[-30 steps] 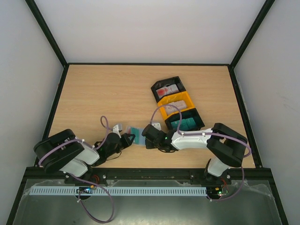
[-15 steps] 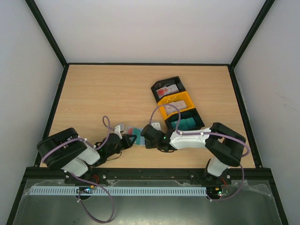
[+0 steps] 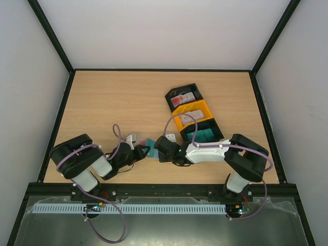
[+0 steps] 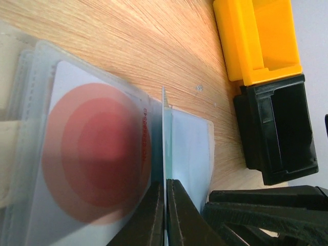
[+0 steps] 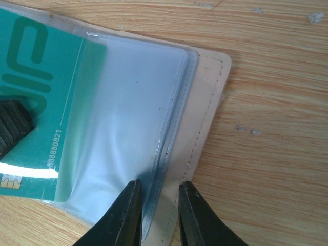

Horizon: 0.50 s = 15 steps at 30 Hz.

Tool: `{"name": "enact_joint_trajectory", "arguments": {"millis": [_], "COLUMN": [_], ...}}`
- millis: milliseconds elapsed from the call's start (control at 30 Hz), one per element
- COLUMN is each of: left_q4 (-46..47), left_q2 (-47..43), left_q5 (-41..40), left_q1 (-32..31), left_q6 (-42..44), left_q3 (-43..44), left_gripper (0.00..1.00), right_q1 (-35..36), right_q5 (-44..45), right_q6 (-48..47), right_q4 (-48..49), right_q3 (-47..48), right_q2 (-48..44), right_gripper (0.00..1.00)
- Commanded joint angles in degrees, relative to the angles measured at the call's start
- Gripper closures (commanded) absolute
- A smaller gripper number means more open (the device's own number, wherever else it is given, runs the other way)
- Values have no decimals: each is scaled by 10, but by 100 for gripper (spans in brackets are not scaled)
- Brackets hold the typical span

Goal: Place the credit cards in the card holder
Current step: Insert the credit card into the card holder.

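The beige card holder (image 5: 207, 97) lies open on the table between the two grippers, its clear pockets (image 5: 133, 102) facing up. A teal credit card (image 5: 41, 97) sits partly inside one pocket. My left gripper (image 4: 165, 182) is shut on this card (image 4: 165, 133), seen edge-on. A white card with red circles (image 4: 97, 154) sits in another pocket. My right gripper (image 5: 159, 187) stands open with a narrow gap, its fingers straddling the pocket seam at the holder's edge. From above, the teal card (image 3: 149, 143) shows between the left gripper (image 3: 144, 151) and the right gripper (image 3: 158, 147).
Three bins stand in a row right of centre: a black one (image 3: 183, 96) with red and white cards, an orange one (image 3: 192, 115) with pale cards, a black one (image 3: 203, 132) with teal cards. Black frame rails edge the table.
The right gripper's jaws have narrowed over the holder's edge. The left arm's body has shifted a little right and up; its gripper stays shut on the teal card.
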Motion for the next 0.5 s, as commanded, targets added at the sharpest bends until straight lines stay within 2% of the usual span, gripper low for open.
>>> {"name": "enact_joint_trajectory", "arguments": {"millis": [0,467], "left_q4": [26,95], "left_q2": [37,115], "left_q5": [38,87], "left_q1": [9,6], "left_q6": [9,-9], "left_q3": [15,16], "left_gripper": [96,93], "right_q1": [2,2], "right_q5": [5,5], "right_q6": [-8,-8], "right_q4": [-27,-24], "right_q3": [-1,3], "right_q2": [25,29], "right_gripper": [82,82]}}
